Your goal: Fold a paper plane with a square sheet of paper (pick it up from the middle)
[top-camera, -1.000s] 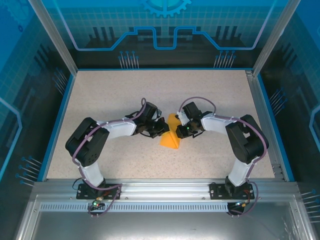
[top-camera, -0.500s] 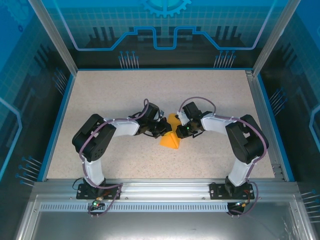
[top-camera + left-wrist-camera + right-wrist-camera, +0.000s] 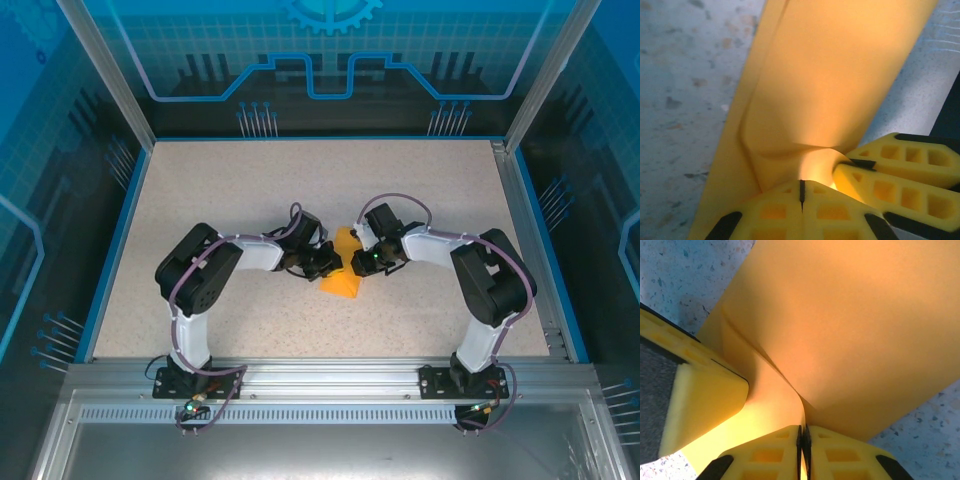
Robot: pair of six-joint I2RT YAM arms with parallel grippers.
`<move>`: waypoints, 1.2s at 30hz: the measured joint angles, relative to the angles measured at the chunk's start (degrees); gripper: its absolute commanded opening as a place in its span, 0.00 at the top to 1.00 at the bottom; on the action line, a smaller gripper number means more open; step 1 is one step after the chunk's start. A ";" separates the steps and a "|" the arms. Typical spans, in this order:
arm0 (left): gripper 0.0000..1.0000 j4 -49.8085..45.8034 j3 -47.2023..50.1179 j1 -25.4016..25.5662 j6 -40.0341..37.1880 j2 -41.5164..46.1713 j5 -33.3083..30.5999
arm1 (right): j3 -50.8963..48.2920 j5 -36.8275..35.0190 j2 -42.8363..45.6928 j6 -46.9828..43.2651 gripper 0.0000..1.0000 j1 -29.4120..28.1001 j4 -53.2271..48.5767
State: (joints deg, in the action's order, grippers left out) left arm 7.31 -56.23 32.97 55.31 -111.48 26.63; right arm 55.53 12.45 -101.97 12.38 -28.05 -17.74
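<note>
The square sheet of paper (image 3: 343, 283) is orange-yellow, folded and creased, and lies mid-table between both grippers. My left gripper (image 3: 330, 262) is shut, its yellow tips (image 3: 801, 184) pushed against the bulging paper (image 3: 830, 75), with nothing seen in the slit. From the right, my right gripper (image 3: 357, 262) is shut on a raised fold of the paper (image 3: 850, 315), whose edge runs down between its jaws (image 3: 802, 429). The right fingers (image 3: 890, 172) sit close beside the left tips. A left finger (image 3: 700, 400) shows in the right wrist view.
The speckled beige table (image 3: 220, 190) has a blue rim (image 3: 118, 240) on the left and right sides. Metal posts stand at the back corners, and an aluminium rail (image 3: 320, 380) runs along the near edge by the arm bases.
The left arm has swung its elbow to the right and pushed its gripper closer into the paper. The paper's lower flap has shifted slightly. The right arm has stayed in place.
</note>
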 measured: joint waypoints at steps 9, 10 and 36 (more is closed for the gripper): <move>1.00 -0.09 -0.31 0.20 -1.46 -0.28 -0.02 | -0.04 1.84 0.79 2.25 0.63 0.55 0.15; 1.00 -0.09 -0.31 0.20 -1.46 -0.28 -0.02 | -0.15 1.95 1.38 2.56 0.61 0.87 0.15; 1.00 -0.07 -0.31 0.26 -2.95 -0.28 0.02 | -7.43 14.67 3.72 17.92 0.94 -4.00 8.07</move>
State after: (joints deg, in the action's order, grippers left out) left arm 7.25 -56.53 33.23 52.36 -111.77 26.65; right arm 48.10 27.11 -98.26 30.30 -32.05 -9.67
